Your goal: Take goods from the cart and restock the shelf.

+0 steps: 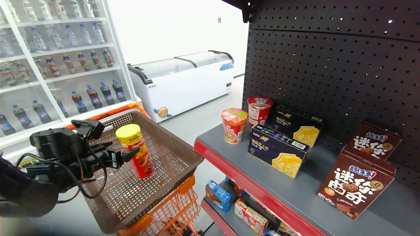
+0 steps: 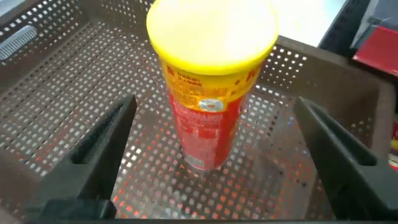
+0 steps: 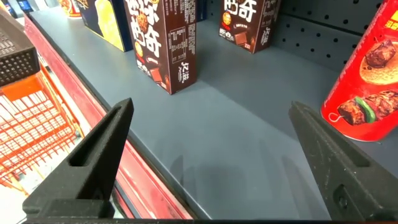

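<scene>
Left hand (image 2: 214, 111): open, fingers wide either side of can (image 1: 137, 154).
Can: upright, middle of basket (image 1: 183, 154).
Basket: atop cart (image 1: 170, 209), beside shelf's (image 1: 229, 147) red edge.
Right hand (image 3: 211, 109): open above bare shelf patch between box (image 3: 165, 43) and second can (image 3: 367, 68).

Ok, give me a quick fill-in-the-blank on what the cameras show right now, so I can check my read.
The can standing in the brown basket has a ___ lid. The left gripper straddles the can with its fingers ___. The noodle cups on the shelf number ___. The basket sits on an ___ cart.
Missing words: yellow; open; two; orange.
</scene>
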Controlling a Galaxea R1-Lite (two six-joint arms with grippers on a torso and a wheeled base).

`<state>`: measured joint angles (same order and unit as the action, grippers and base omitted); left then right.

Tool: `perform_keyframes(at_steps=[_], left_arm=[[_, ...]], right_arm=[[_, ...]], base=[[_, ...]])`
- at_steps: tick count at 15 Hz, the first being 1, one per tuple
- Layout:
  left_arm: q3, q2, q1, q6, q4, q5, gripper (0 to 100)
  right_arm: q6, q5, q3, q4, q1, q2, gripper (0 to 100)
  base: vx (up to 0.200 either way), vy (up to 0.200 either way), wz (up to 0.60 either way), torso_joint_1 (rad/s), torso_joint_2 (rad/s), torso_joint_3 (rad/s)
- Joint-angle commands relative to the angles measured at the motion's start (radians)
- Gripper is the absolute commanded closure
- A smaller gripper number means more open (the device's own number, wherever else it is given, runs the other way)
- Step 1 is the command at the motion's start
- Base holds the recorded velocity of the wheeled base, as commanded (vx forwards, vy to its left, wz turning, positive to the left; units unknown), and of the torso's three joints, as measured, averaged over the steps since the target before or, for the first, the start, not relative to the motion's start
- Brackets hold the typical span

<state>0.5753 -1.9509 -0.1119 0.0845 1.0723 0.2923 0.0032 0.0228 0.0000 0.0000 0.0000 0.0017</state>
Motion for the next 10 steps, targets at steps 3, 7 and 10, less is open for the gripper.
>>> perform_keyframes(at_steps=[3,7,10], left_arm=[[0.089,-0.191,0.006,0.005,0.074,0.001,0],[0.212,-0.272,0.035,0.005,0.086,-0.001,0],[0.215,-0.284,0.043,0.005,0.072,0.002,0]], right_arm=[[0.000,0.000,0.000,0.000,0.000,0.000,0],[0.000,0.000,0.000,0.000,0.002,0.000,0],[0.000,0.000,0.000,0.000,0.000,0.000,0]], base=[[0.000,0.000,0.00,0.000,0.00,0.000],[0.000,0.000,0.00,0.000,0.00,0.000],[0.000,0.000,0.00,0.000,0.00,0.000]])
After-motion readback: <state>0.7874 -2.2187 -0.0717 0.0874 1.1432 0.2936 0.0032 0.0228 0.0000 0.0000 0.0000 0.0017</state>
